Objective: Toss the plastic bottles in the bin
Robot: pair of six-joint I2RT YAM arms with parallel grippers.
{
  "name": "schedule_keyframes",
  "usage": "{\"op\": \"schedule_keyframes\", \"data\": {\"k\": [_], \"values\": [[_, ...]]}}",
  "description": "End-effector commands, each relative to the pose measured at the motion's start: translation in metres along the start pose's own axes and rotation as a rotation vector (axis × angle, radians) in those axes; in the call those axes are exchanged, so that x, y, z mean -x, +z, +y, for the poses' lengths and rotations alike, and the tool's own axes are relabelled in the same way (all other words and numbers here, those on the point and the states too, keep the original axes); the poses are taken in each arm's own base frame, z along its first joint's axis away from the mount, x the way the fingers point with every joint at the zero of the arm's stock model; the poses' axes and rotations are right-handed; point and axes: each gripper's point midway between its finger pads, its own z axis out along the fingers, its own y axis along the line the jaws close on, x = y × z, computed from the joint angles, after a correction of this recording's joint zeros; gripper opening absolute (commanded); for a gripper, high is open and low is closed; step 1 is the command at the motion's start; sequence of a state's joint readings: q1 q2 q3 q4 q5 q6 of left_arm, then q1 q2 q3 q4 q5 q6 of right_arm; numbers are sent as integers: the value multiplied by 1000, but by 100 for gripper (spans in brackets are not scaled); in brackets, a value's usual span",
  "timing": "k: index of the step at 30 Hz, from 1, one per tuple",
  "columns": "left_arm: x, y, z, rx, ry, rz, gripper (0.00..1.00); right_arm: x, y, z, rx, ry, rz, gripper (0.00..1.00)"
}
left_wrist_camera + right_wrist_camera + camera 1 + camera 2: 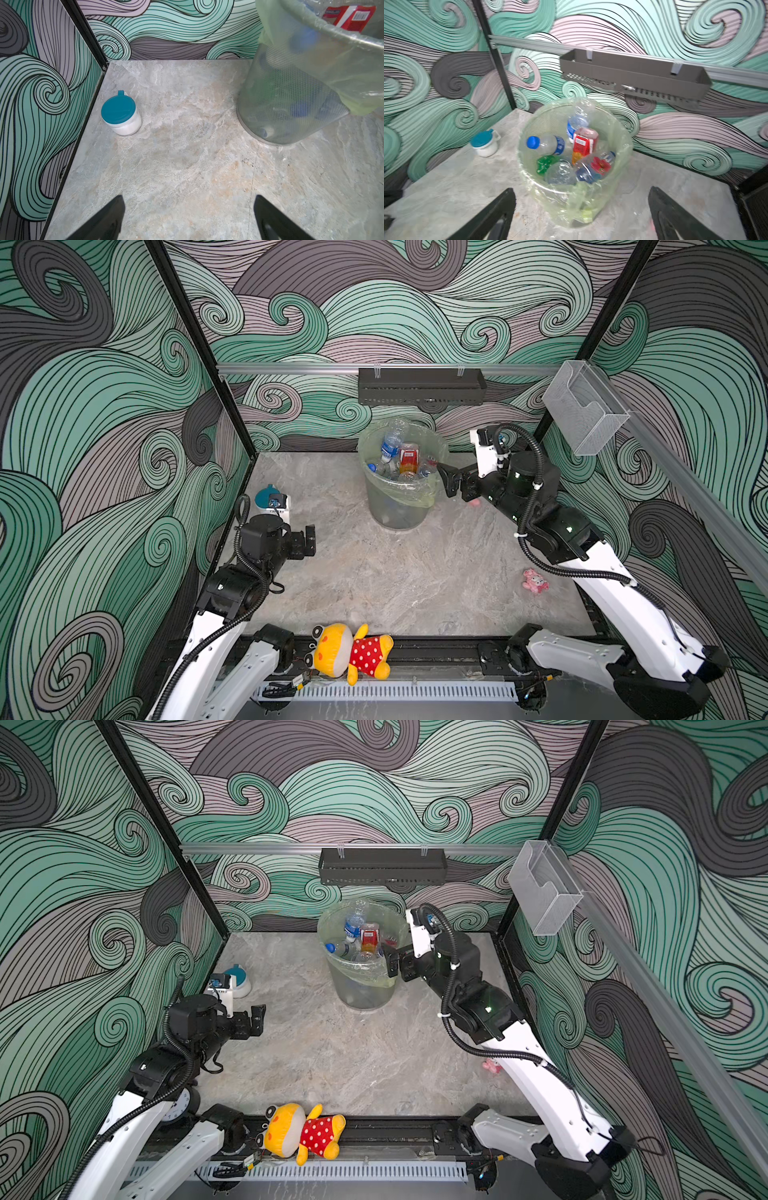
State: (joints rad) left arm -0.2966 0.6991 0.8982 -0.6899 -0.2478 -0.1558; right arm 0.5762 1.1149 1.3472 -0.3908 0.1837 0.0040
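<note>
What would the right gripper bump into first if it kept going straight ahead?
Most likely the bin, near its bag-covered rim: the open right gripper points straight at it. Height is unclear, so it might skim over.

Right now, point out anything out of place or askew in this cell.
The yellow plush toy lies on the black front rail, off the tabletop. The liner sags unevenly down one side of the bin. A small pink toy lies loose beside the right arm.
</note>
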Motion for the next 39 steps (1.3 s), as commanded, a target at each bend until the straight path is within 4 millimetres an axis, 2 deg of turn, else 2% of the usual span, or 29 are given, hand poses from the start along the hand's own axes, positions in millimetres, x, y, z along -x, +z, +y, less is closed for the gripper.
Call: {"op": "schedule_keyframes", "data": {"k": [1,3,5,6,9,11,14,16,21,25,29,37,39], "values": [[8,22,18,130,15,-83,99,-46,10,-48,-218,14,84,100],[0,42,30,226,12,-129,99,-68,12,-80,-346,19,72,100],[-9,62,36,281,13,-182,99,-101,12,-110,-453,13,91,100],[-16,74,35,280,5,-199,99,-122,14,-123,-473,3,119,100],[-33,97,55,423,14,-209,99,-180,15,-161,-555,51,177,100],[-46,116,61,462,46,-131,99,-215,14,-187,-625,126,206,100],[-60,138,72,514,85,-83,99,-254,19,-203,-635,216,216,100],[-67,147,76,497,59,-105,99,-269,26,-206,-631,217,185,100],[-61,161,75,417,60,-142,99,-299,45,-206,-608,201,192,100],[-56,166,85,402,-1,-172,99,-298,58,-203,-561,187,182,100],[-58,172,88,350,-34,-138,99,-310,71,-189,-481,143,144,100],[-54,179,71,232,-28,-158,99,-313,73,-185,-480,125,147,100],[-56,182,73,231,-68,-166,99,-312,73,-185,-483,124,138,100]]}}
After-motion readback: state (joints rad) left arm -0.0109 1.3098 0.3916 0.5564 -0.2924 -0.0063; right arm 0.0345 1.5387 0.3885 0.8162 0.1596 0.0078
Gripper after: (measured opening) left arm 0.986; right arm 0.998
